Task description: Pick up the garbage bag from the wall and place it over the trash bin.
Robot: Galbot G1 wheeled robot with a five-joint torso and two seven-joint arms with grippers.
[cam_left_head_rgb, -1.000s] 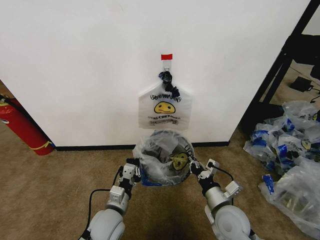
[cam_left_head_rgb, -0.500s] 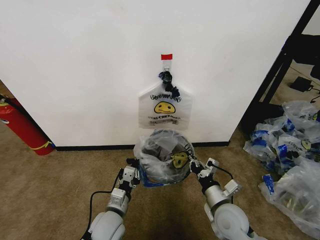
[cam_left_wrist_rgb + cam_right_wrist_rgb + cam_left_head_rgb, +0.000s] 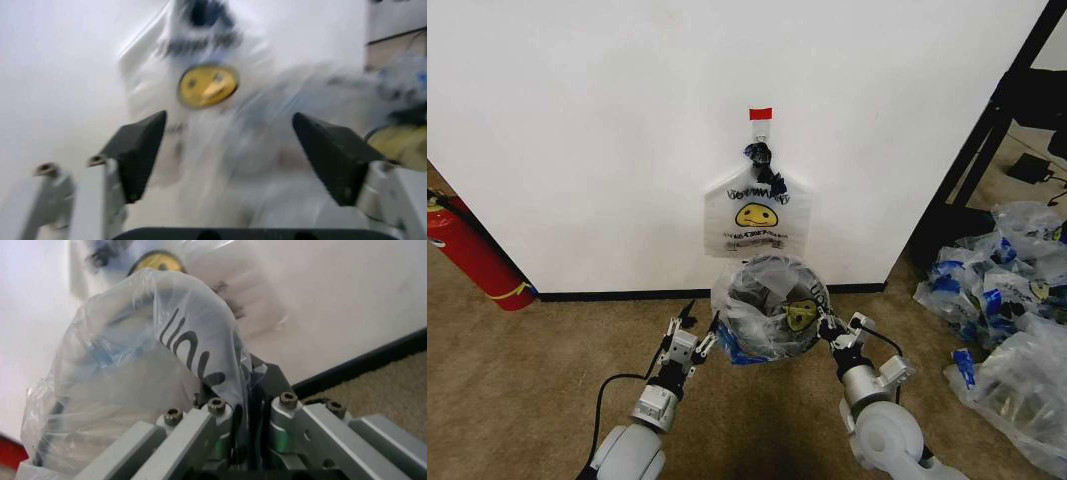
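Observation:
The garbage bag [image 3: 770, 305], crinkly translucent plastic with a yellow smiley and blue patches, bulges open low in front of the wall [image 3: 577, 120]. My right gripper [image 3: 829, 328] is shut on its right edge; the right wrist view shows the plastic [image 3: 167, 355] pinched between the fingers [image 3: 220, 415]. My left gripper [image 3: 695, 325] stands open just left of the bag, apart from it; the left wrist view shows its fingers [image 3: 137, 155] spread wide with the bag [image 3: 220, 125] beyond them. Something dark and round shows through the bag. The trash bin is hidden.
A second smiley bag [image 3: 757, 215] hangs on the wall from the hook under red tape [image 3: 760, 114]. A red fire extinguisher [image 3: 472, 250] leans at the left. Heaped clear bags [image 3: 1007, 300] lie at the right by a black frame [image 3: 987, 130]. Brown carpet [image 3: 527, 370] covers the floor.
My left gripper has let go of the bag's left edge and opened. The bag has shifted to the right and slightly up, with the right gripper still holding it.

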